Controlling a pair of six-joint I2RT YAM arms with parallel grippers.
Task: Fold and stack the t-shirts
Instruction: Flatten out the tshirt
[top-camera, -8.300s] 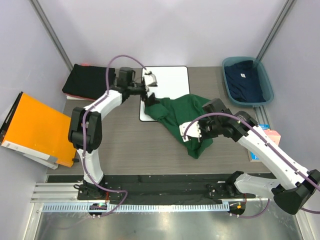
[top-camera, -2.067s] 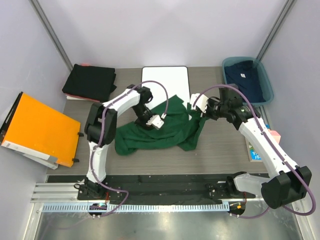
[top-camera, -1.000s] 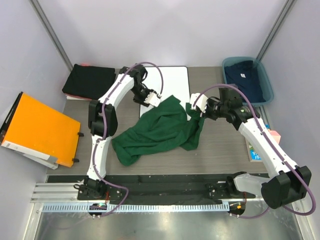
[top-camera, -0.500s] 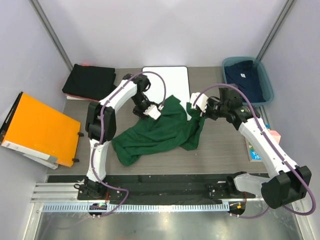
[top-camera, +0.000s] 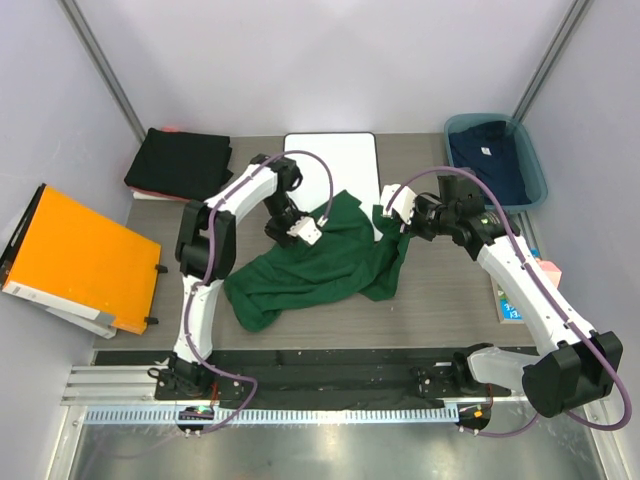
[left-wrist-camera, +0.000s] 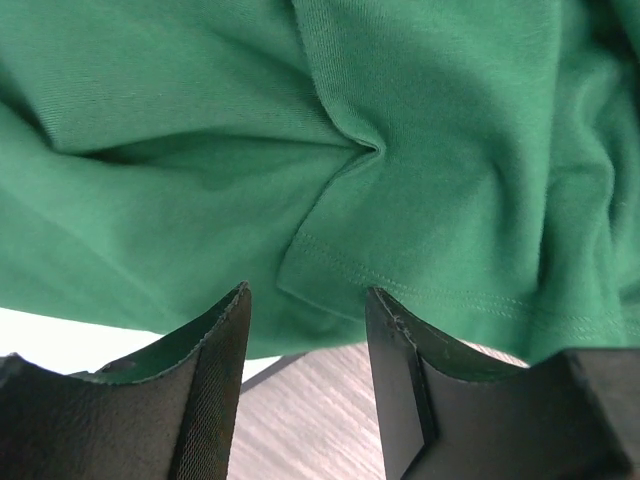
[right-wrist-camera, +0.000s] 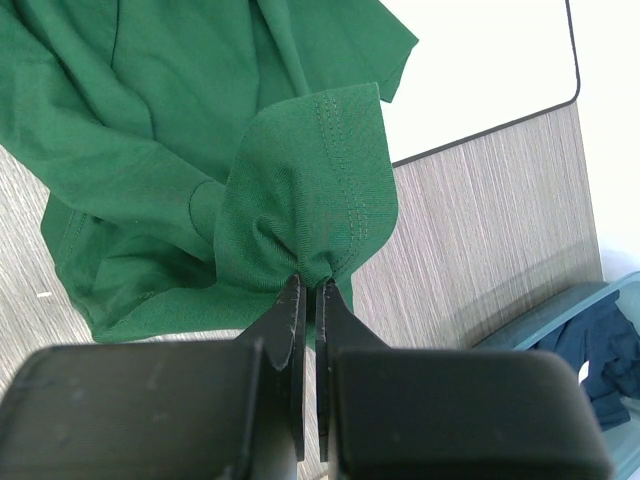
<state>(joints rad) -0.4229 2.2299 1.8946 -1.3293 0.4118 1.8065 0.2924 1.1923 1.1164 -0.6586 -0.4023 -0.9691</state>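
A dark green t-shirt (top-camera: 320, 262) lies crumpled in the middle of the table, its far edge overlapping the white board (top-camera: 340, 165). My left gripper (top-camera: 310, 234) is open just above the shirt's far left edge; in the left wrist view (left-wrist-camera: 305, 305) a hemmed fold of green cloth (left-wrist-camera: 420, 200) lies just beyond the fingertips. My right gripper (top-camera: 392, 217) is shut on a hemmed corner of the green shirt (right-wrist-camera: 320, 200) and holds it lifted at the right. A navy t-shirt (top-camera: 490, 160) lies in the teal bin. Folded black shirts (top-camera: 180, 165) are stacked at the far left.
The teal bin (top-camera: 532, 170) stands at the far right corner. An orange folder (top-camera: 75, 260) lies at the left edge. A small pink and blue item (top-camera: 545, 272) lies at the right edge beside my right arm.
My left gripper moved from the board's left edge toward the near side, to the shirt's far left edge. My right gripper has kept its hold and moved toward the far side. The shirt has been spread to the left since earlier.
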